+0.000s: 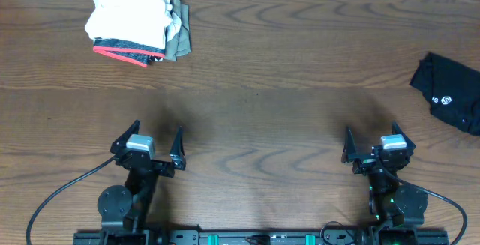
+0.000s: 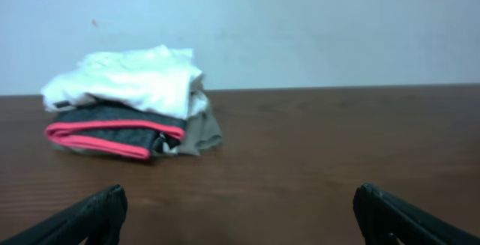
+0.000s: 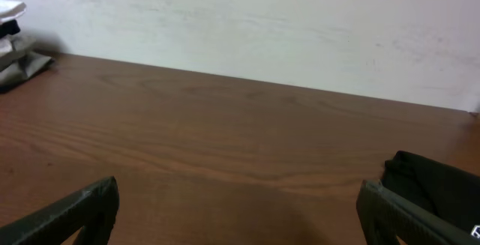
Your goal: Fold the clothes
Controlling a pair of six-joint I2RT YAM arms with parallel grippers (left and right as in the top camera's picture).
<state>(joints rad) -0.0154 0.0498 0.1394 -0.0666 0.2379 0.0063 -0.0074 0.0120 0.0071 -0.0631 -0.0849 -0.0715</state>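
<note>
Both arms sit at the near edge of the table [image 1: 262, 73]. The left pincer [image 1: 152, 146] and the right pincer [image 1: 373, 144] each have their black fingers spread wide apart with nothing between them, hovering over bare wood.

The table is a dark brown wood-grain top with big swirly grain lines and a fairly smooth, slightly shiny look. Behind it is a plain pale wall [image 2: 300, 28] with a few faint scuffs.

The clothes are in two spots, well apart. At the far left corner there's a stack of clothes [image 1: 135, 20]. A white shirt [image 2: 131, 80] lies on top, thin, soft and rumpled, bunched up more than flat. Under it is a dark grey piece [image 2: 112, 118] with a bright pinkish-red band along its edge. An olive-drab bit of cloth [image 2: 202, 132] pokes out on the right side of the stack. From the right wrist view you only catch the edge of that stack at the far left.

Over at the right edge of the table lies a black garment [image 1: 454, 95], crumpled and matte, with a small white logo [image 1: 447, 100] showing. Part of it runs out of the overhead shot. It's closer to the right arm, but nothing is touching it.

Black cables [image 1: 60, 192] loop off from the arm bases.
</note>
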